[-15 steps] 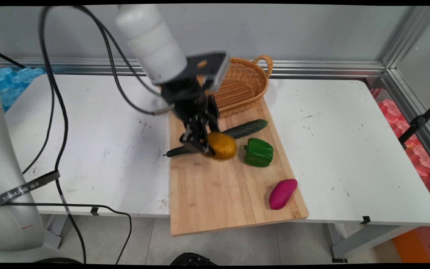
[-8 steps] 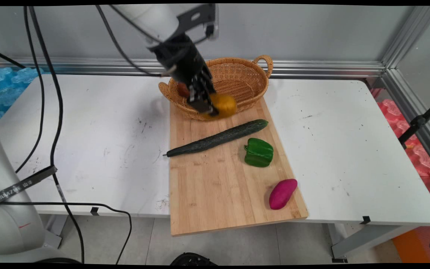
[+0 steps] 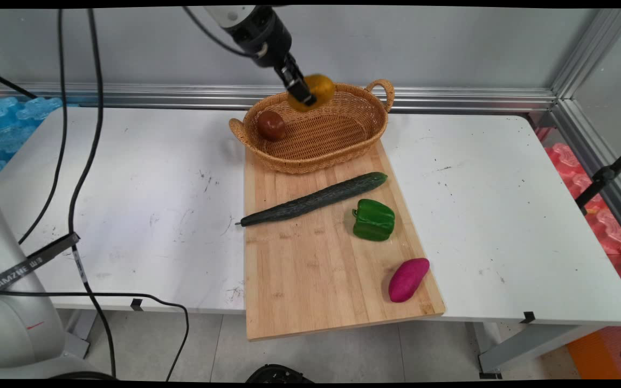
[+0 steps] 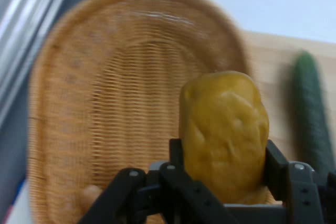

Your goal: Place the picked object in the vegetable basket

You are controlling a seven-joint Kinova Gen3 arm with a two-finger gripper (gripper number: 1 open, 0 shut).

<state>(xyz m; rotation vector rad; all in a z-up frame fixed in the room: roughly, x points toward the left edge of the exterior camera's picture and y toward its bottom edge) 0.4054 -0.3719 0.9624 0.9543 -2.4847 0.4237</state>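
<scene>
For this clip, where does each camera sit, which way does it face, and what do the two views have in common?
Main view: fixed above the table's near side, looking down across it to the wall; shows the hand and cables at the top.
Hand view: on the hand, looking along it into the basket; its black linkage and fingers rise from the bottom.
Shared: the yellow potato in the hand, the basket, the cucumber and the wooden board.
</scene>
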